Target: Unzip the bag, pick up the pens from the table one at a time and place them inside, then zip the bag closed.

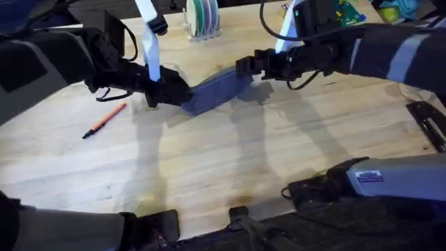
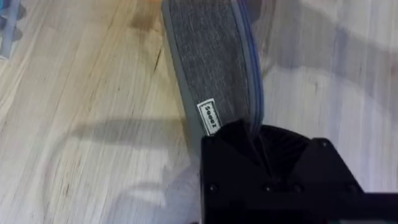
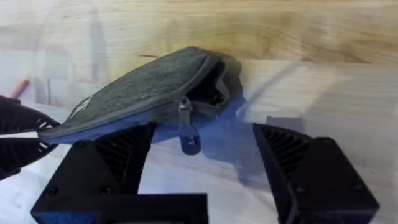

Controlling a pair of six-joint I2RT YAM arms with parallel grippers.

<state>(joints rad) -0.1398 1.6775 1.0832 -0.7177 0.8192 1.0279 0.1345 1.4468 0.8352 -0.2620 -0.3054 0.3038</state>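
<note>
a: closest under the overhead camera are two other, idle arms, dark along the near edge of the table (image 1: 209, 174). what do you want to know?

b: where is the bag?

a: the bag (image 1: 216, 89) is held up above the table a little beyond the middle, slanting from about eight o'clock up toward two o'clock. it is blue-grey fabric with a small white label (image 2: 209, 117) near the end i hold.

b: which end is that?

a: the eight o'clock end. my left gripper (image 1: 167, 92) is clenched on it; in the left wrist view the fabric runs right in between my black fingers (image 2: 230, 140).

b: and your other one?

a: my right gripper (image 1: 252, 64) sits at the bag's two o'clock end with its fingers (image 3: 124, 152) spread wide, grasping nothing. in the right wrist view the zipper pull (image 3: 188, 132) hangs down between them, touching neither, and the bag's mouth beside the pull gapes a little at that end.

b: any pens?

a: one orange pen (image 1: 106, 120) with a black tip lies on the table at about nine o'clock from the bag, well apart from it, slanted much like the bag.
</note>
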